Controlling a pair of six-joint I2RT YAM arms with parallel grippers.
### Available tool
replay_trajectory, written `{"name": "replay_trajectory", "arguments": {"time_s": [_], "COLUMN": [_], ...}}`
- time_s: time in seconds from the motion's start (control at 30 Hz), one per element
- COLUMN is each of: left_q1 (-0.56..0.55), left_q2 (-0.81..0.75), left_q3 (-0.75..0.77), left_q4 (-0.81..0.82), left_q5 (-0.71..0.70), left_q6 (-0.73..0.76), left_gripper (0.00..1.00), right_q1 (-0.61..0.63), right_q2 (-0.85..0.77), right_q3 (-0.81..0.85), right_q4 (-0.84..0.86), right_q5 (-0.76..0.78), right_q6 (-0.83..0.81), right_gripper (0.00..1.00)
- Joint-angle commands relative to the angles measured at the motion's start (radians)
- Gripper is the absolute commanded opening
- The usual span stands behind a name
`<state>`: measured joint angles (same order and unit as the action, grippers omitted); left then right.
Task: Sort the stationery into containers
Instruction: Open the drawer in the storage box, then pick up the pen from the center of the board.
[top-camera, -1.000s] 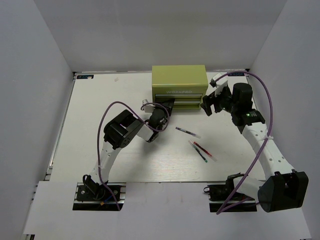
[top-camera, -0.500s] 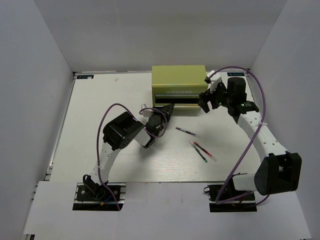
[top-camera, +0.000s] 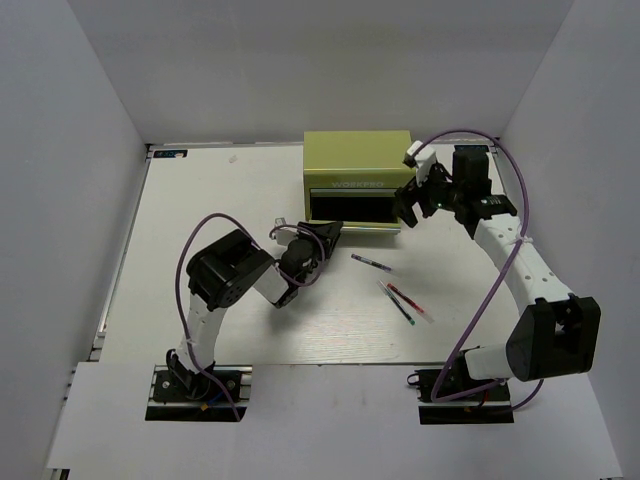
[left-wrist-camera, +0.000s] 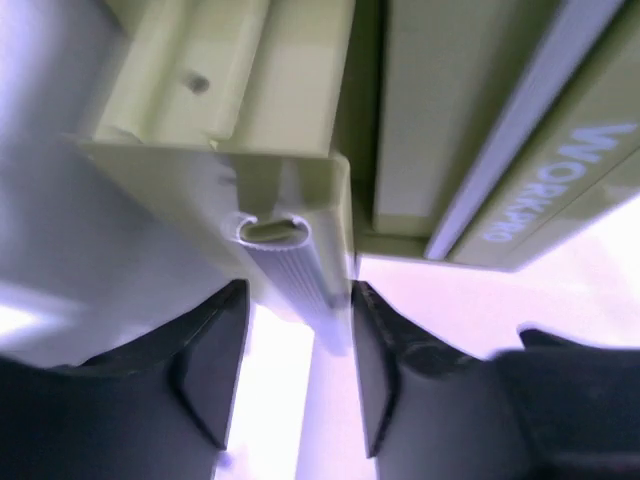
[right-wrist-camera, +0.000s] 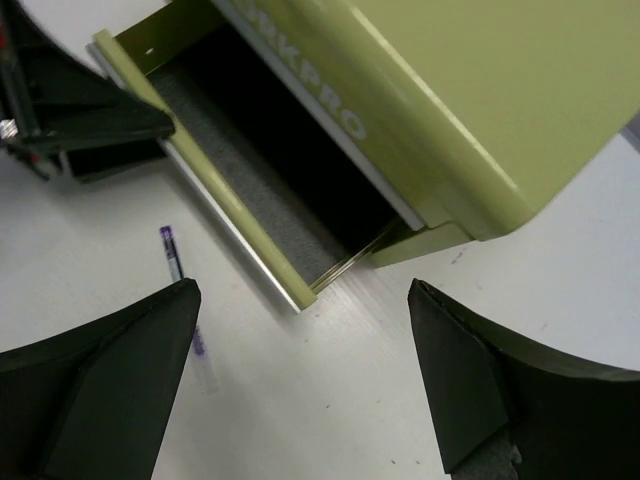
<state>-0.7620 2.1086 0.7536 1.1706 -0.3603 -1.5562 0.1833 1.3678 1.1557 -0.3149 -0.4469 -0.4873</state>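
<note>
At the far middle of the table (top-camera: 200, 200) stands the olive-green tool chest (top-camera: 357, 160), a small boxy metal case with a smooth flat top and rounded edges. Faint pale "WORKPRO" lettering runs along its upper drawer front. The lower drawer (right-wrist-camera: 240, 215) is pulled out toward the arms. Its inside is dark, its floor carries a grey liner, and a thin pale strip runs along the front panel.

The left gripper (top-camera: 325, 237) sits at the left end of that drawer front. In the left wrist view its two dark fingers (left-wrist-camera: 210, 360) straddle the ribbed, pale handle (left-wrist-camera: 295, 285), one on each side and very close to it. The view is too blurred to tell whether they press on the handle or stand just clear of it.

The right gripper (right-wrist-camera: 302, 300) hangs just beside the chest's right front corner, above the right end of the open drawer. Its jaws are spread wide with nothing between them.

Three thin pens lie on the table in front of the chest, between the two arms. The clear pen (top-camera: 376, 264) is nearest the drawer and apart from it, and a purple tip shows on it in the right wrist view. The dark pen (top-camera: 396, 303) and the red pen (top-camera: 410, 302) lie side by side a little nearer the arms, both slanting the same way.
</note>
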Motion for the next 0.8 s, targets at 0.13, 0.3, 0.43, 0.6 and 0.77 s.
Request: {"name": "replay_trajectory", "arguments": {"time_s": [0.13,0.3,0.43,0.6,0.77], "left_q1": [0.023,0.023,0.023,0.023,0.023], "left_q2": [-0.091,-0.140,-0.223,-0.387,-0.594], "left_q3": [-0.026,-0.063,-0.083,-0.117,-0.132], "left_q4": [-0.120,-0.132,-0.198,-0.507,-0.930], "left_q5": [-0.020,0.032,0.102,0.236,0.310], "left_q6": [0.027,0.027,0.093,0.192,0.310], "left_gripper": [0.72,0.81,0.82,0.83,0.86], "right_q1": [0.001,0.008,0.021,0.054,0.094], "right_q2": [-0.061,-0.139,-0.177,-0.193,-0.136], "right_q3": [-0.069,-0.206,-0.306,-0.399,-0.432], "right_q4": [-0.131,-0.238,-0.254,-0.190,-0.078], "right_q5": [-0.151,-0.191,-0.175,-0.122,-0.009], "right_q6": [-0.164,-0.319,-0.385,-0.379,-0.340], "right_gripper": [0.87,0.58,0.33,0.48,0.62]}}
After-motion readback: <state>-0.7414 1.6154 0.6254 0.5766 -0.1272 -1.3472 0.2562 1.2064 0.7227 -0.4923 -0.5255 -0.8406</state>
